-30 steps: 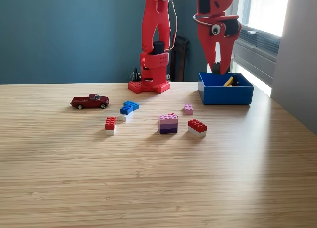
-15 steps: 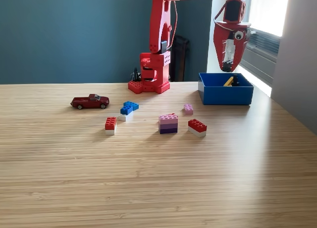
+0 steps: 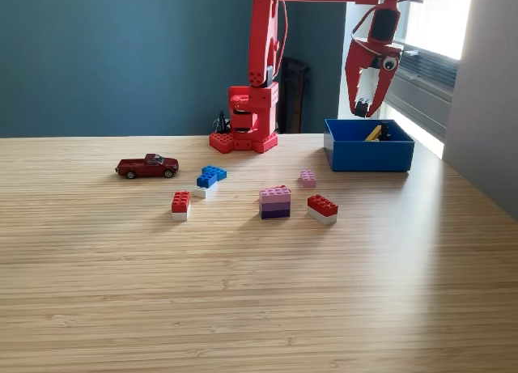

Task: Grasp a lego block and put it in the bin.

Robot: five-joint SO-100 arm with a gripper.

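Note:
The blue bin [image 3: 368,156] stands at the back on the exterior view's right, with a yellow piece [image 3: 373,133] and a dark piece inside. My red gripper [image 3: 363,110] hangs just above the bin's back left part, pointing down, with a dark block between its fingers. Lego blocks lie on the table in front: a red-on-white block [image 3: 180,203], blue blocks [image 3: 210,176], a pink-and-purple stack [image 3: 275,201], a small pink block [image 3: 307,177] and another red-on-white block [image 3: 322,208].
A dark red toy car [image 3: 146,166] sits on the exterior view's left. The arm's red base [image 3: 245,122] stands at the back of the wooden table [image 3: 259,300]. A window sill runs behind the bin.
The gripper swung towards the exterior view's right and back over the bin, then shifted slightly left and its jaws spread. The blocks on the table have not moved.

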